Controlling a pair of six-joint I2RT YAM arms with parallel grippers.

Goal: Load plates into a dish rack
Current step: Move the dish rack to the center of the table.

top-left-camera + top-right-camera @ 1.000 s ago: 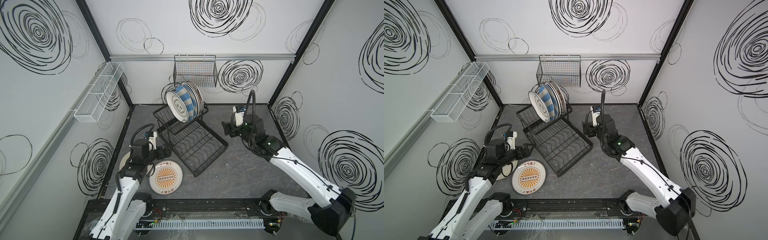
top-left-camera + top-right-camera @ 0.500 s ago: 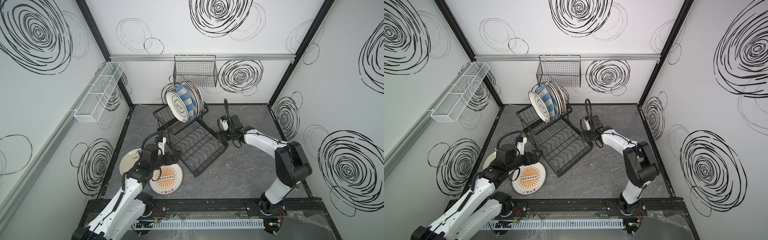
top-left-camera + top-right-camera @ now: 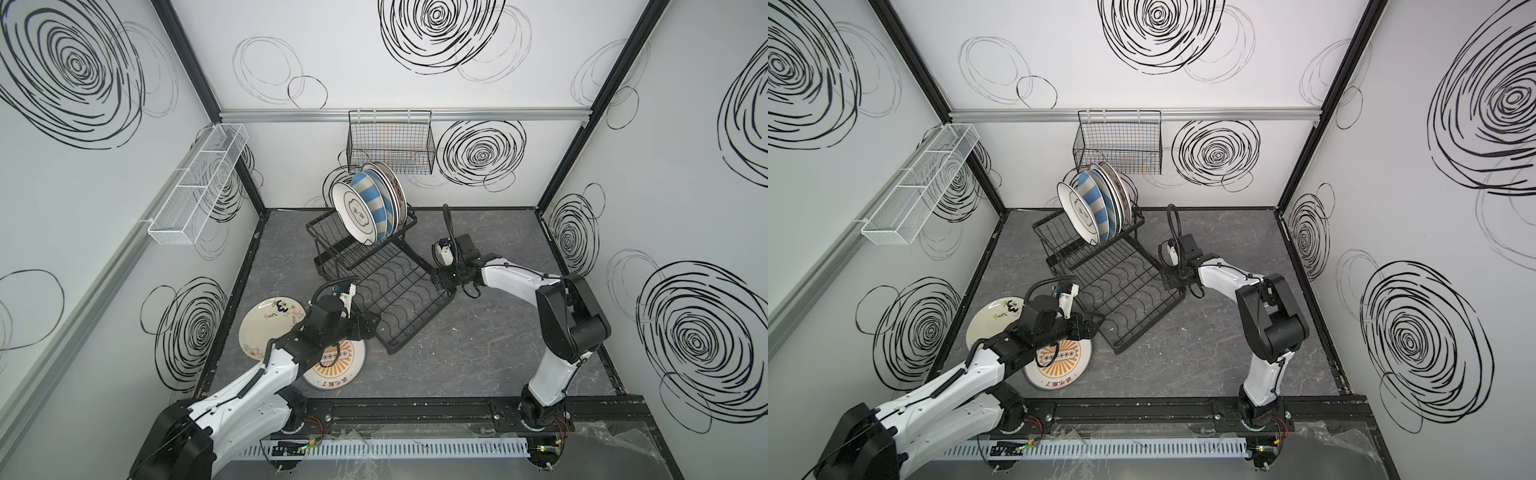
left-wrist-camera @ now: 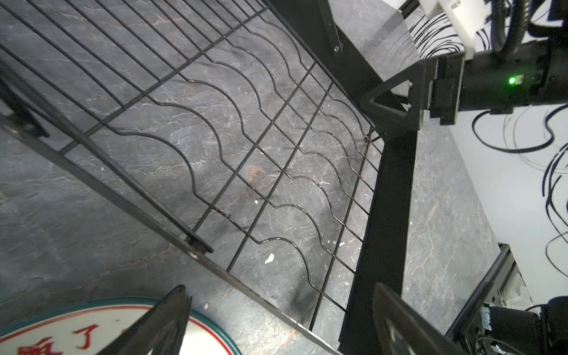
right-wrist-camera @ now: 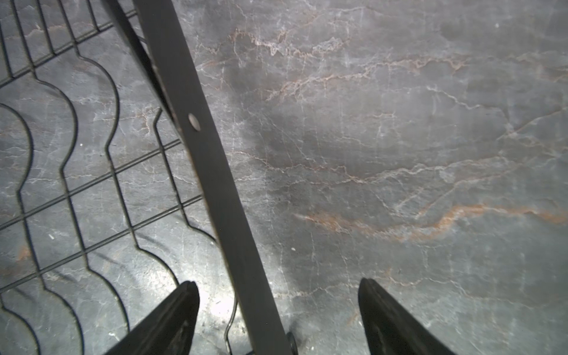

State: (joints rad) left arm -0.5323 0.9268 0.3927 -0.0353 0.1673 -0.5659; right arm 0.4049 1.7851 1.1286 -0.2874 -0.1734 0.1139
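In a top view, round glazed plates (image 3: 365, 208) stand on edge in the black wire rack (image 3: 386, 286); two more lie flat on the grey marbled floor (image 3: 478, 353). Left wrist view: the left pincer (image 4: 281, 290) gapes wide and empty, astride the rack's rim. Right wrist view: the right pincer (image 5: 278, 284) gapes too, with the flat rim bar between its fingers, ungripped.

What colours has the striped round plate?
Blue and white; the striped round plate, clearest in a top view.
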